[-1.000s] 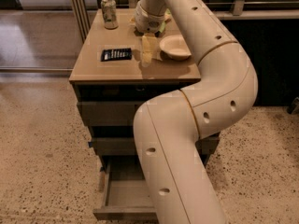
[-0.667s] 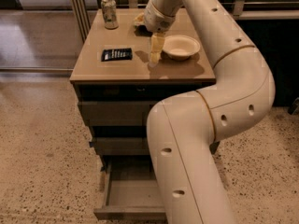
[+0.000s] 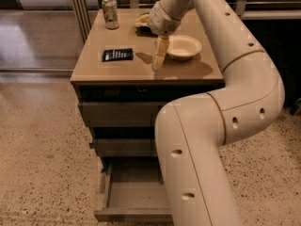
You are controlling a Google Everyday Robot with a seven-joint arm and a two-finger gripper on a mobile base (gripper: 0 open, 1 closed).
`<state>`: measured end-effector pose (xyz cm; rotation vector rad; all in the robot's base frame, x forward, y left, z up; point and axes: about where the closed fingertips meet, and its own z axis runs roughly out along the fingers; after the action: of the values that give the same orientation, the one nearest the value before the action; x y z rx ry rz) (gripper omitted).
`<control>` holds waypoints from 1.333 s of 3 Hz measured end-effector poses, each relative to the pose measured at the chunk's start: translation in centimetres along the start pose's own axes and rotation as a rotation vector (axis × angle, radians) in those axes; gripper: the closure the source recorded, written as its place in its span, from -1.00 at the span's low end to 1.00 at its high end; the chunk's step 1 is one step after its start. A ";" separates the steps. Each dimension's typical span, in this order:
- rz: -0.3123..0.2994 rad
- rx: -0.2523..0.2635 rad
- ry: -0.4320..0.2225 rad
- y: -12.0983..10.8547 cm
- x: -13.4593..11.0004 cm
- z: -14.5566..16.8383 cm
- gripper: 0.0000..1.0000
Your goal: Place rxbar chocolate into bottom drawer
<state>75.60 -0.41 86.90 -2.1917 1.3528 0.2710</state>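
We saw the rxbar chocolate (image 3: 117, 55) lying flat on the table (image 3: 94, 70), nearer to the left edge, about halfway between front and back. The gripper (image 3: 158, 66) pointed down over the middle of the table, just to the right of the bar and apart from it; we could not tell if it was spread or pressed together. A white bowl (image 3: 184, 47) stood just beside the gripper, toward the right edge. A drink can (image 3: 110, 12) stood at the back left corner. Below, the bottom drawer (image 3: 136, 197) was pulled open, partly hidden by the arm (image 3: 202, 140).
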 end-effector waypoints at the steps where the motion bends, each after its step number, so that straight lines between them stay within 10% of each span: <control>1: 0.000 0.000 0.000 0.0 0.0 0.0 -1.00; 4: -0.070 -0.008 -0.073 -0.7 -0.3 3.7 -1.00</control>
<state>76.45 2.08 84.24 -2.2085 1.2357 0.3270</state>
